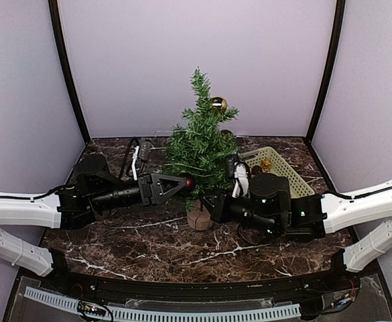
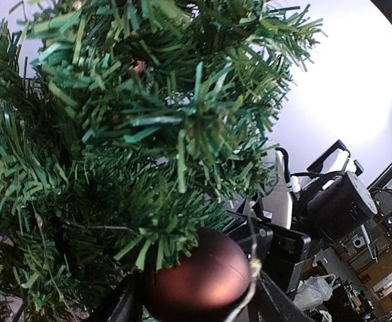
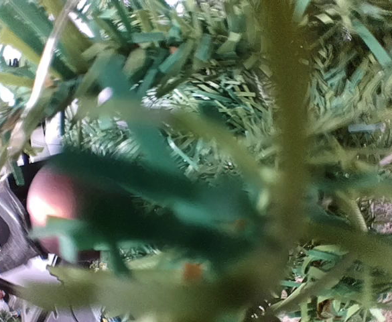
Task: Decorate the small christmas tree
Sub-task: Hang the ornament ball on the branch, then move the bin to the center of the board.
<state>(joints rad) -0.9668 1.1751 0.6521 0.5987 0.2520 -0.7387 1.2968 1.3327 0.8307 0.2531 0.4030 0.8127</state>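
On the dark marbled counter [image 1: 115, 241] the round pale stump base [image 1: 200, 218] of the small christmas tree [image 1: 199, 144] stands about midway between the two arms, and the tree rises upright from it. Just right of the base, the right gripper [image 1: 210, 201] reaches in low under the bottom branches. Its jaws are closed, but its own camera gives only blurred needles and the reddish ball off to the left, so I cannot tell whether it pinches anything. From the left, the left gripper [image 1: 184, 182] holds a dark red ball [image 1: 189, 182] between its half-spread fingers [image 2: 125, 303], pressed in among the lower needles on the tree's left side. Behind the right arm, right of the tree, lies a pale yellow basket [image 1: 296, 176] with a gold bauble [image 1: 266, 163] in it. Farther up, a gold ball [image 1: 218, 103] hangs near the treetop.
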